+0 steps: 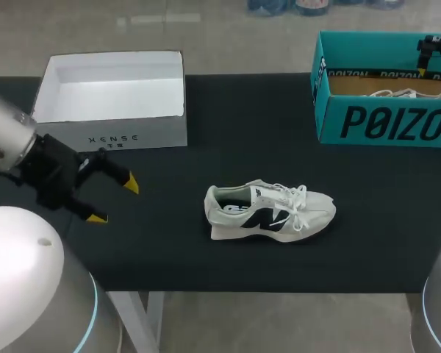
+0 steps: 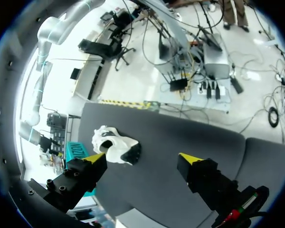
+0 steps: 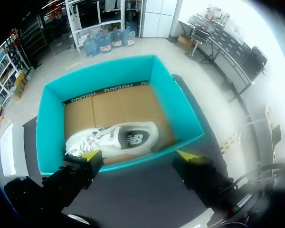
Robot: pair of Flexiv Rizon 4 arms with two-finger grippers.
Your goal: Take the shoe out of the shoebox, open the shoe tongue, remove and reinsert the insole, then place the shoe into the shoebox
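A white sneaker (image 1: 268, 211) with a dark side logo stands upright in the middle of the black table; the left wrist view shows this sneaker (image 2: 115, 146) ahead of the fingers. My left gripper (image 1: 112, 198) hovers open and empty near the table's left edge, well left of it. A teal shoebox (image 1: 382, 121) stands at the back right. Inside that shoebox (image 3: 180, 114) a second white sneaker (image 3: 115, 138) lies on brown cardboard. My right gripper (image 3: 140, 155) hangs open above the box's near wall, holding nothing.
A white open box (image 1: 114, 99) stands at the back left of the table, with nothing in it. The black table (image 1: 228, 132) runs from there to the teal box.
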